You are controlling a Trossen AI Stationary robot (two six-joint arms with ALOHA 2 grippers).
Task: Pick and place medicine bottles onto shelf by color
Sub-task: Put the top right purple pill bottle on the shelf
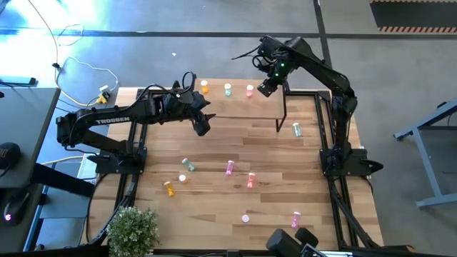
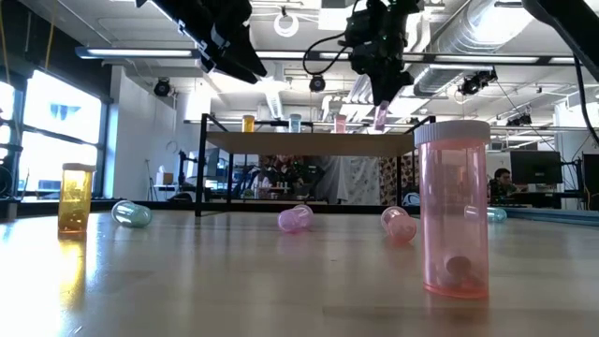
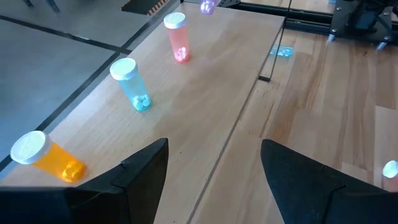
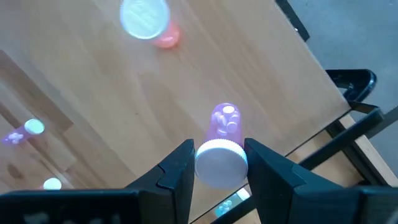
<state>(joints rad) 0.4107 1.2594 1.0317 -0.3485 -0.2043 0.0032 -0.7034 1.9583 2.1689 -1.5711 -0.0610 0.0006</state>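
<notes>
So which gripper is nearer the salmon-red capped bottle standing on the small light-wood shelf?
Right. The right gripper, holding a purple bottle, hovers just beside the salmon-red bottle. The left gripper, open, hangs farther off over the table, past the shelf front edge.

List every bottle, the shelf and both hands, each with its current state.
Right hand: shut on the purple bottle, above the shelf.
Left hand: open, empty, above the shelf's front edge.
Orange, green and red shelf bottles: upright, in a row.
Table bottles: some upright, some lying.
</notes>
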